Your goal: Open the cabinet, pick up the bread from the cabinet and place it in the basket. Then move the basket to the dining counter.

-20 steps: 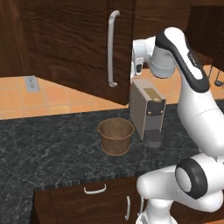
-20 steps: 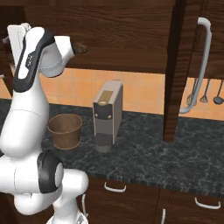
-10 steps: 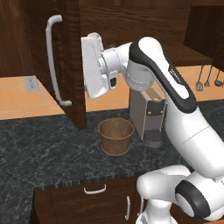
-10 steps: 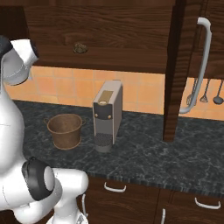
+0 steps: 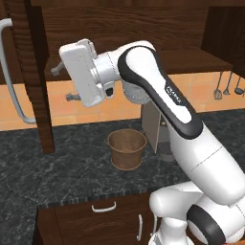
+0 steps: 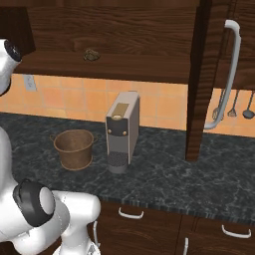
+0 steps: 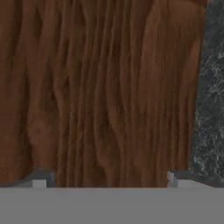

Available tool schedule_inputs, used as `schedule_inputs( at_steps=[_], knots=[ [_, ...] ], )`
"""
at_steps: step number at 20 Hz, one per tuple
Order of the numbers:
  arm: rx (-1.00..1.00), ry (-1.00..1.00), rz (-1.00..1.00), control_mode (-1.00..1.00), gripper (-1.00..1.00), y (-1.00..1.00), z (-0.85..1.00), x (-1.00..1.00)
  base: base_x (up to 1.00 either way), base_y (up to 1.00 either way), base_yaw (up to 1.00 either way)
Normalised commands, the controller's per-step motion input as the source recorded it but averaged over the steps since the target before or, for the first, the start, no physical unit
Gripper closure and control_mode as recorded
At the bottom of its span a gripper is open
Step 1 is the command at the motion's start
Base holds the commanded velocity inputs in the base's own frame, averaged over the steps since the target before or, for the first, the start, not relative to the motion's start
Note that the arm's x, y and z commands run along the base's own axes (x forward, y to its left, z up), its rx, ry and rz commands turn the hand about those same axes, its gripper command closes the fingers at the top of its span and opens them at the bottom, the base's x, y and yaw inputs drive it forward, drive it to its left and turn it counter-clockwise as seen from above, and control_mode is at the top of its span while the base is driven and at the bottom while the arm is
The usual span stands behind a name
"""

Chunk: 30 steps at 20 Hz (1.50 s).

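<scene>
Cabinet (image 6: 124, 37): both doors swung open, 2 doors, 2 long silver bar handles. Left door (image 5: 28, 72) stands edge-on at 9 o'clock of the left base view, right door (image 6: 201, 79) at 3 o'clock of the right base view. Inside, 1 shelf, and on it 1 small brown lump, the bread (image 6: 90, 54), at 11 o'clock in the right base view, well back from the shelf edge. Nothing else visible on that shelf.

Basket (image 5: 126, 148): 1, upright on the black stone worktop (image 6: 164, 174), looks empty as far as the rim lets me see. It sits just beside the coffee machine (image 6: 122, 130), apart from it, at 9 o'clock of the machine in the right base view.

Gripper (image 5: 64, 83): up at shelf height, at 10 o'clock of the left base view, close to the left door. Fingers (image 5: 56, 71) sit spread apart, 2 tips in the hand view with bare wood grain between them, gripping nothing.

Utensils (image 6: 233, 104): 3 hanging on the tiled wall at 3 o'clock in the right base view. Low drawers (image 6: 134, 219) below the worktop, 3 short handles counted there.
</scene>
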Motion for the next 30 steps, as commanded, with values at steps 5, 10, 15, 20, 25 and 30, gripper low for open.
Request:
schedule_inputs(
  at_steps=[5,10,15,20,25,30],
  knots=[
    [-0.20,-0.39,-0.05,-1.00,-1.00,-1.00,0.00,0.04,0.00,0.00,0.00],
    [-0.26,-0.40,-0.07,-1.00,-1.00,-1.00,0.00,0.02,0.00,0.00,0.00],
    [-0.27,-0.36,-0.22,-1.00,-1.00,-0.77,0.00,0.01,0.00,0.00,0.00],
    [-0.21,-0.38,-0.27,-1.00,-1.00,-0.65,0.01,0.27,0.00,0.00,0.00],
    [-0.13,-0.22,-0.25,-1.00,-1.00,-0.45,0.11,0.86,0.00,0.00,0.00],
    [-0.07,0.05,-0.25,-1.00,-1.00,-0.50,0.42,0.96,0.00,0.00,0.00]
  ],
)
